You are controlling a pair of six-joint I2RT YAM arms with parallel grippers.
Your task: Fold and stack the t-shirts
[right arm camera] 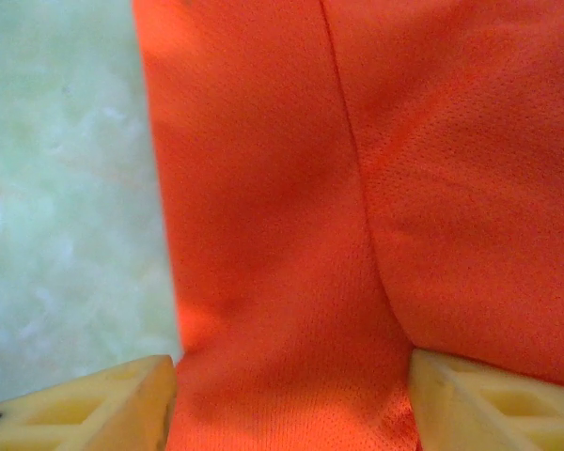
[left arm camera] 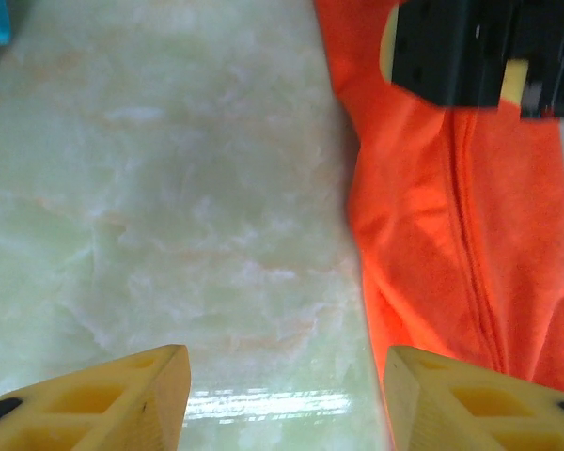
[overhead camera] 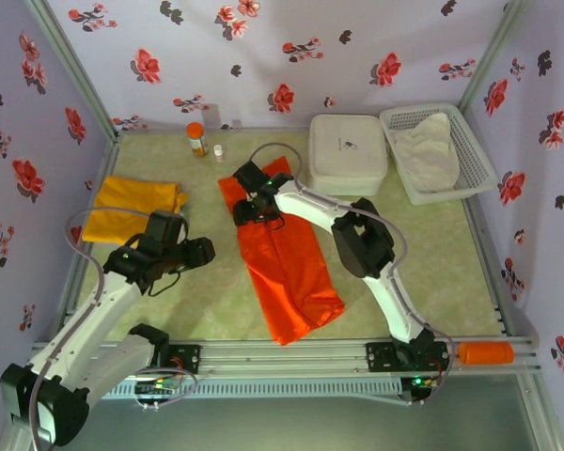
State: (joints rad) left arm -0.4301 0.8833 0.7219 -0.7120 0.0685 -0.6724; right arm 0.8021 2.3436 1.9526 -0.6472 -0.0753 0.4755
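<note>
Two tees on table. Step in hand, by my reading: crosswise fold of the orange-red tee (overhead camera: pixel 287 263), which is lying as a long narrow strip running from just left of the white case (overhead camera: pixel 348 153) toward the near edge. The right gripper (overhead camera: pixel 249 209) is hovering over the strip's end nearest the case, fingers spread w/ cloth flat beneath — nothing pinched. The left gripper (overhead camera: pixel 205 252) is hanging further left of the case, beside the strip's long edge, jaws apart over bare table. Rec.: each gripper taking one corner of the case-side end, lifting low, carrying evenly to the opposite hem — an uneven pull risks skewing the fold. Fabric: bright, fine-knit, seam showing, soft creases. The mustard tee (overhead camera: pixel 132 207) is sitting folded well left of the case.
</note>
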